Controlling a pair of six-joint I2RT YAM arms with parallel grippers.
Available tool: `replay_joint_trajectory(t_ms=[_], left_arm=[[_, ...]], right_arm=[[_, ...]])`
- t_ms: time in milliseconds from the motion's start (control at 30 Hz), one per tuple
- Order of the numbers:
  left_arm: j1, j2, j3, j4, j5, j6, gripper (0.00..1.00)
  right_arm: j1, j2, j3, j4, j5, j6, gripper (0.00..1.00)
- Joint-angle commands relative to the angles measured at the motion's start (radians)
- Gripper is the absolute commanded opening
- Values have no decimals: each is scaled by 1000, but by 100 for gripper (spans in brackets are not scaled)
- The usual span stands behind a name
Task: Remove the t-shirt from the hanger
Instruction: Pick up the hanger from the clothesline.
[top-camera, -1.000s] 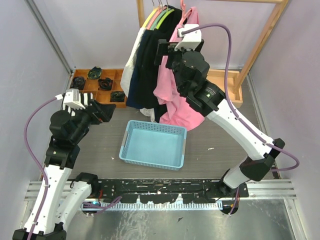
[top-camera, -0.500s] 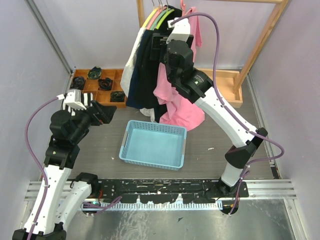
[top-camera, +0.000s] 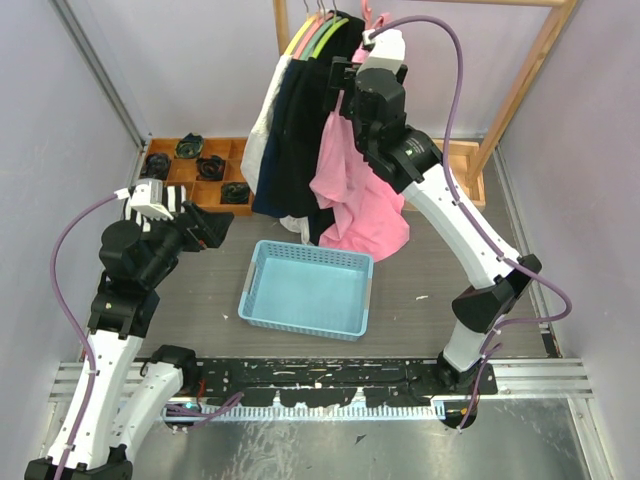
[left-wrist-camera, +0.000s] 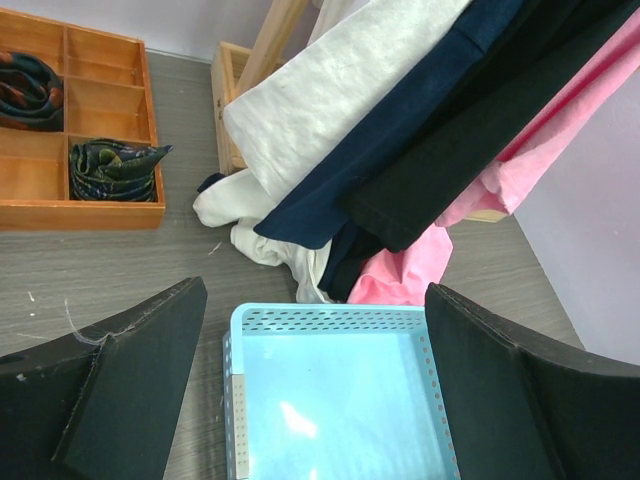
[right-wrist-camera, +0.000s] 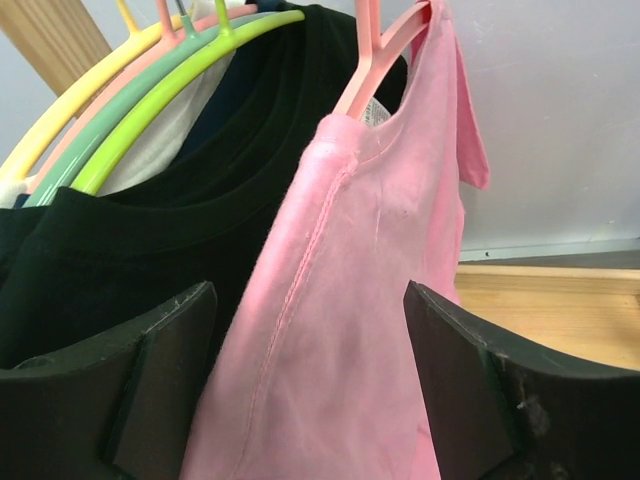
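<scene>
Right end effector (right-wrist-camera: 310, 300) spread at pink t-shirt (right-wrist-camera: 390, 200) collar (far table (top-camera: 440, 300) edge): pinch shoulder, slide off hanger (right-wrist-camera: 372, 60).

basket (top-camera: 306, 290) in front of hanging shirts (top-camera: 300, 130).

Pink t-shirt (top-camera: 352, 195): on pink hanger (right-wrist-camera: 384, 48), not removed. Posn: far centre of scene, rightmost garment in the hung row. Hangs skewed. Collar w/ white label sits up against one hanger arm, seam running down front. Far shoulder bunched at hanger top, strip drooping to right. Lower part crumpled, hanging low near tabletop (top-camera: 440, 280); contact unclear.
</scene>
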Motion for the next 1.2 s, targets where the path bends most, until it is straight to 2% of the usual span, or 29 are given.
replay_joint_trajectory(t_ms=[0,367,567,833,1167], left_arm=[[-2,-11,4,25,23,10,98],[-2,-14,-2,33,23,10,98],[-1,-16,-3,32,21,13,98],[-2,-16,-6,32,21,15,98],[-2,-19,-6,34,21,15,99]], right_arm=[[-18,0,48,10,-28,24,80],[-48,14,72,-3,-30,18,73],[-56,39,107,-22,-29,16,64],[-72,44,116,-41,-20,15,61],[-83,35,112,-45,-28,5,47]])
